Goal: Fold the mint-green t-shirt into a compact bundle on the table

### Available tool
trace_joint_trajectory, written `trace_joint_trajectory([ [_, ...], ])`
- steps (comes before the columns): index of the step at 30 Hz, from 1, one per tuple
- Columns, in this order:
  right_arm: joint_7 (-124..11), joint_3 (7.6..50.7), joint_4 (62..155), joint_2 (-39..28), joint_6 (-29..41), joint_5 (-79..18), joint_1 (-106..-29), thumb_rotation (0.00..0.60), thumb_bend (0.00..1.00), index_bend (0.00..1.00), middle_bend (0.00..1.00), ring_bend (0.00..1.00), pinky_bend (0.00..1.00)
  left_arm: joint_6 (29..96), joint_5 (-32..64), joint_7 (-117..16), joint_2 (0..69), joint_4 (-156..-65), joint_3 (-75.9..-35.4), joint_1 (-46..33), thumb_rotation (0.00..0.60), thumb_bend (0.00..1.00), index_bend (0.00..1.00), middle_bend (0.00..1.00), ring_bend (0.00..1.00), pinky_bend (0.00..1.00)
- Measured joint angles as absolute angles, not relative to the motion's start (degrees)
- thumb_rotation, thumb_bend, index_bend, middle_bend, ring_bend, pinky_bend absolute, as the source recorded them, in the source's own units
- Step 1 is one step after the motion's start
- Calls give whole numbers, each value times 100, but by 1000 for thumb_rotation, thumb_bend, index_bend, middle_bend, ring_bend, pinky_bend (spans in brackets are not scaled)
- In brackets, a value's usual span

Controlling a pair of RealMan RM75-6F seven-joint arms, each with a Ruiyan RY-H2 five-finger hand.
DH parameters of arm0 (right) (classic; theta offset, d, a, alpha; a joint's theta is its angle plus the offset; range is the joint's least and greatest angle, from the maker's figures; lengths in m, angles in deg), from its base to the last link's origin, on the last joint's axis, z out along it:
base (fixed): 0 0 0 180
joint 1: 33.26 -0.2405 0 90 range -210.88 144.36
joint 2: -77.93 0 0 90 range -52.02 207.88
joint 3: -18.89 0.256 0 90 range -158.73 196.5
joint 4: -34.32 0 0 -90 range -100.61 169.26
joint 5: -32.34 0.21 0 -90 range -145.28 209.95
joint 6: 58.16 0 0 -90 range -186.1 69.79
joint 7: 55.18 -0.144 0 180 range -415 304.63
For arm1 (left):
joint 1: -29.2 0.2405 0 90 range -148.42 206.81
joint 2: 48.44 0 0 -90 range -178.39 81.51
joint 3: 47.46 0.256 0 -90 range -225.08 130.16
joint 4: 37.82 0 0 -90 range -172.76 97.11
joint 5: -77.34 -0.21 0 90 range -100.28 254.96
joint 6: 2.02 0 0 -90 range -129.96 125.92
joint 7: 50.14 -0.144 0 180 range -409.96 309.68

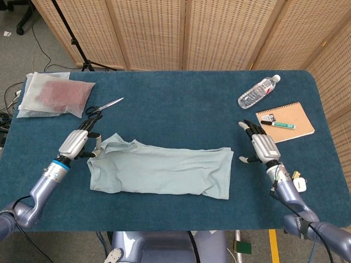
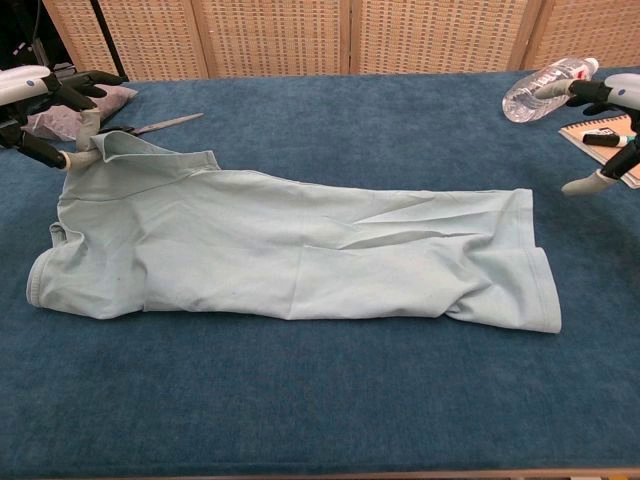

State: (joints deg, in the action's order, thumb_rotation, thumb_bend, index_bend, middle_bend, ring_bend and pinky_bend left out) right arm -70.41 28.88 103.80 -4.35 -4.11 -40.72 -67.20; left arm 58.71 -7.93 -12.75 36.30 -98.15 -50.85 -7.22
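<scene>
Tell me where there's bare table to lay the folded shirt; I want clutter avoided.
Free: the wide strip between the t-shirt and the far edge, bordered by scissors and water bottle; also the near edge. Crowded: the right end, with notebook and right hand.

Table (image 1: 181, 93): rectangular, rounded corners, covered in dark blue carpet-like cloth.

Mint-green t-shirt (image 1: 164, 171) lies along the near middle, folded to a long band, collar end at the left, hem end at the right; shallow creases, one corner lifted at the collar end.

Far left corner: clear plastic bag (image 1: 52, 94) with reddish contents, overhanging the table edge. Just right of it, scissors (image 1: 105, 105), blades pointing right and away.

Far right: plastic water bottle (image 1: 258, 91) on its side, white cap pointing away. Near it, a brown spiral notebook (image 1: 285, 121), a marker (image 1: 277, 124) lying across it.

Right edge, nearer: small white object (image 1: 298, 183), too small to identify.
</scene>
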Motion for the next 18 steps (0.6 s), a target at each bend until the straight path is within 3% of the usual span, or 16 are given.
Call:
trace_joint_trajectory([
  [7,-6905,2898,11255,189,55,-4141,-6381,600,0,0,0,0,69,5703,-536,-1632,3758,-9673,-5174,-708,600,511,743,0,0,0],
  [16,-6909,2818,11564,497,350,-4247,-6089,600,0,0,0,0,69,5422,-156,-2141,3867,-9641,-5312,-684,600,507,743,0,0,0],
  [18,-6907,2786,11613,563,443,-4279,-6008,600,0,0,0,0,69,5373,-12,-2335,3894,-9638,-5364,-670,600,489,659,0,0,0],
])
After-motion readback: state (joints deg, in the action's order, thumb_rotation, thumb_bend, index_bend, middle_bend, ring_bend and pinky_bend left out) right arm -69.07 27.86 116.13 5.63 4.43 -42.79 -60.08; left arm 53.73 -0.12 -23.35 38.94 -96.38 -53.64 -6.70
